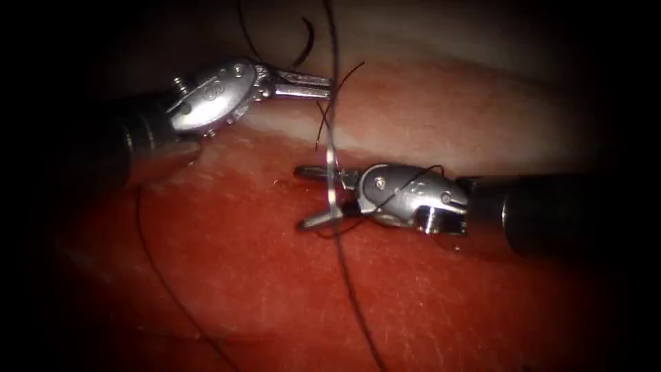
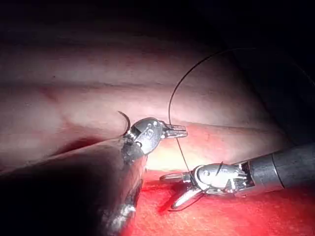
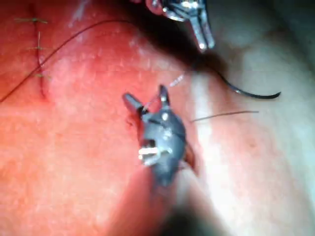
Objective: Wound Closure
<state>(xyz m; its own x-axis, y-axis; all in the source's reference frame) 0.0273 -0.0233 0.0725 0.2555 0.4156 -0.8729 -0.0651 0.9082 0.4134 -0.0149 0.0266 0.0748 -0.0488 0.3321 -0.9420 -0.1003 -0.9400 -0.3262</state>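
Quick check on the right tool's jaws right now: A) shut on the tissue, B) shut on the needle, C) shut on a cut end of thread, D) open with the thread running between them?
D: the right tool has its jaws spread wide in a V, and the thread runs down between them; they grip nothing.

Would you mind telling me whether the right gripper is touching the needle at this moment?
Apart. In the right wrist view the needle lies on the pale tissue, with bare tissue between it and the open right gripper, which straddles the thread.
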